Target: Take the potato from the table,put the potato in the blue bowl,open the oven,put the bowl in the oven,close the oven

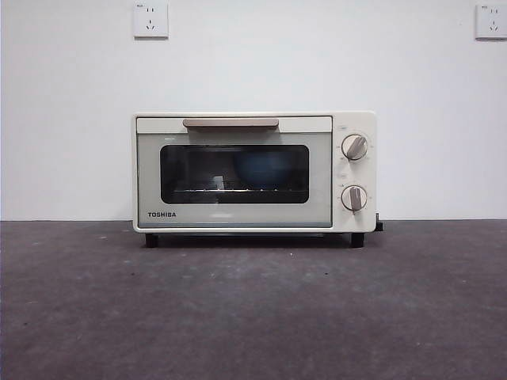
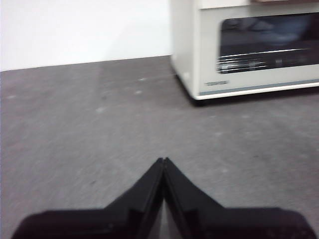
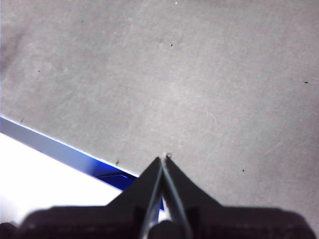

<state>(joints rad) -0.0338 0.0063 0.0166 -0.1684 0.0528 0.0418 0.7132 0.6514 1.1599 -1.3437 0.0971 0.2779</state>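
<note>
The oven [image 1: 253,171] stands at the middle back of the table [image 1: 238,317] with its door closed and the beige handle [image 1: 230,123] along the top. Behind the dark glass a blue bowl [image 1: 258,168] shows dimly on the rack. The potato is hidden. No arm appears in the front view. My left gripper [image 2: 163,160] is shut with nothing in it, hovering over bare table in front of and to the left of the oven [image 2: 249,50]. My right gripper [image 3: 163,158] is also shut and holds nothing, above the table's edge.
Two knobs [image 1: 354,147] sit on the oven's right side. A white wall with two sockets [image 1: 150,20] rises behind it. In the right wrist view a blue strip [image 3: 60,149] borders the table, with a white area beyond.
</note>
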